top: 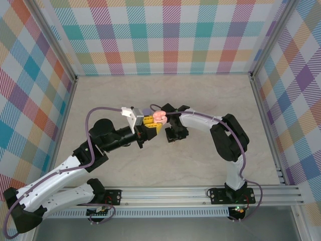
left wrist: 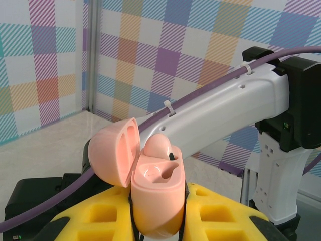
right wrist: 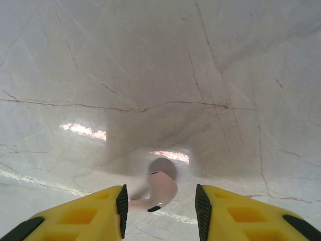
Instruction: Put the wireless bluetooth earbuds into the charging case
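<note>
Your left gripper point(left wrist: 159, 218) is clamped on the charging case point(left wrist: 156, 201), with a yellow finger point(left wrist: 98, 217) pressed to each side of its pink body. It holds the case upright above the middle of the table point(top: 210, 95). The lid point(left wrist: 114, 153) is swung open to the left in the left wrist view. One seated earbud point(left wrist: 159, 146), pale pink like the case, sits in the far socket. The near socket point(left wrist: 160, 173) beside it is bare. Behind the case, the white forearm point(left wrist: 225, 108) of your right arm crosses the left wrist view, with a purple cable tied along it.

In the top view, your right gripper point(top: 173, 133) points down at the table, just right of the case point(top: 159, 116) and a little nearer to you.

In the right wrist view, the right gripper's jaws stand apart, holding nothing. The loose earbud point(right wrist: 158, 191), also pale pink, lies on the marble between the two black pads. Its head points away from the wrist and its stem angles toward the pad point(right wrist: 122, 206) on the left of that view. You cannot tell whether the stem tip touches that pad. There is clear space between the bud and the other pad.
</note>
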Motion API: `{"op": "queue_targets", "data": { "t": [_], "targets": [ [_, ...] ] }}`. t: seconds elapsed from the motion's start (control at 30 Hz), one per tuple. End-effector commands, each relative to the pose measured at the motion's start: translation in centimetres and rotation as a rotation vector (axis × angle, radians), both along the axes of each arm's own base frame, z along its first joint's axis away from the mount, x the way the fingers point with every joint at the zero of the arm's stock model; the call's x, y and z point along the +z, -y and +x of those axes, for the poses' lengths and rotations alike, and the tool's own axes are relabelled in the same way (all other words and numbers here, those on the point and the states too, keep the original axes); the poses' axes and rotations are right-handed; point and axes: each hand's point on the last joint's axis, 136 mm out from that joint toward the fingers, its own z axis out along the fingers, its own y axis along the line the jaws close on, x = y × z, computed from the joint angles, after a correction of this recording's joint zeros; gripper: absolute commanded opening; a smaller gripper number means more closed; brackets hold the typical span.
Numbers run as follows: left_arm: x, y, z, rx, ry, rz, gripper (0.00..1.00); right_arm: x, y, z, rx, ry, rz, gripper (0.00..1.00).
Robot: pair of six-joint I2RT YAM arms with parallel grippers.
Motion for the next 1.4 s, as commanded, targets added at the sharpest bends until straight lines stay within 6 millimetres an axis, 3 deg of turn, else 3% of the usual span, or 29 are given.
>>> {"op": "queue_targets", "data": {
  "t": [0.0,0.43,0.93,1.37],
  "targets": [
    [0.7,0.2,-0.4,-0.013,0.027,-0.008,0.11,1.4,0.2,-0.9,-0.027,-0.007,0.012,0.41],
    [0.6,0.3,-0.5,-0.019,0.021,-0.009,0.10,-0.3,0.3,-1.2,-0.135,-0.041,0.004,0.33],
    [0.3,0.4,-0.4,-0.019,0.015,-0.010,0.10,-1.8,-0.4,-0.8,-0.093,-0.057,-0.022,0.25],
    [0.4,0.5,-0.4,-0.021,0.014,-0.011,0.10,-1.7,-0.3,-0.2,-0.072,-0.025,-0.064,0.36]
  ]
}}
